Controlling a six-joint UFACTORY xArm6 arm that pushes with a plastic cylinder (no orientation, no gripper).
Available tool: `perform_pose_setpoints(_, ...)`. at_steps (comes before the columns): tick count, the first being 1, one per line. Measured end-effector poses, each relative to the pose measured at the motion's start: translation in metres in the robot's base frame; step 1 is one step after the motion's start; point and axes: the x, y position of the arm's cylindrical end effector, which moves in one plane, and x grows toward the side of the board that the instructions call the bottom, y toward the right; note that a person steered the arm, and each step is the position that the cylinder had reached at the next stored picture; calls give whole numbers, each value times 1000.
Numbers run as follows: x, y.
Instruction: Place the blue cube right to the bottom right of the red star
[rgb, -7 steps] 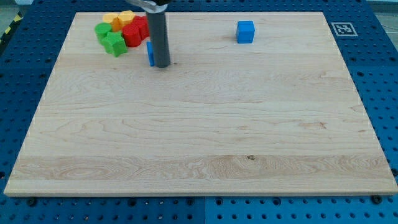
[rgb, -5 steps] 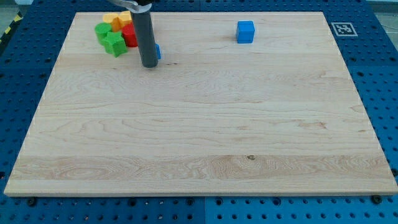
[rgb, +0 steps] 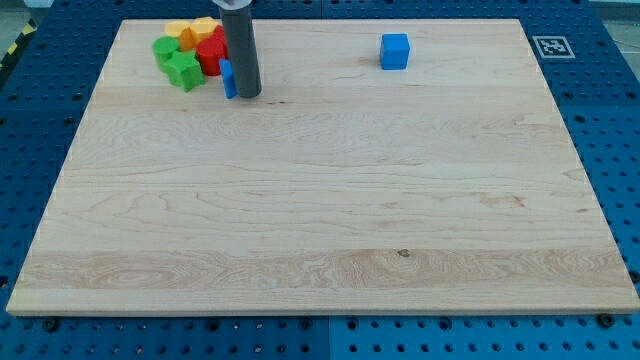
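Note:
A blue cube (rgb: 395, 50) sits alone near the view's top, right of centre. A red star-like block (rgb: 212, 52) lies in a cluster at the view's top left, with a green block (rgb: 180, 66), a yellow one (rgb: 180, 30) and an orange one (rgb: 203, 26). My dark rod stands just right of the cluster, with my tip (rgb: 245, 96) on the board. A second small blue block (rgb: 228, 78) peeks out on the rod's left side, touching it, just below and right of the red block; most of it is hidden by the rod.
The wooden board (rgb: 320, 220) rests on a blue perforated table. A black-and-white marker tag (rgb: 552, 46) sits on the table just right of the board's top right corner.
My rod shifted left toward the cluster, then slightly back right. The small blue block beside it moved left and up, ending next to the red block. The far blue cube has not moved.

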Motion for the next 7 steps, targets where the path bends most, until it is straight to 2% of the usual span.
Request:
perform_pose_setpoints(1,2,-6)
perform_pose_setpoints(2,4,28)
perform_pose_setpoints(4,4,42)
perform_pose_setpoints(5,12,83)
perform_pose_setpoints(7,58,149)
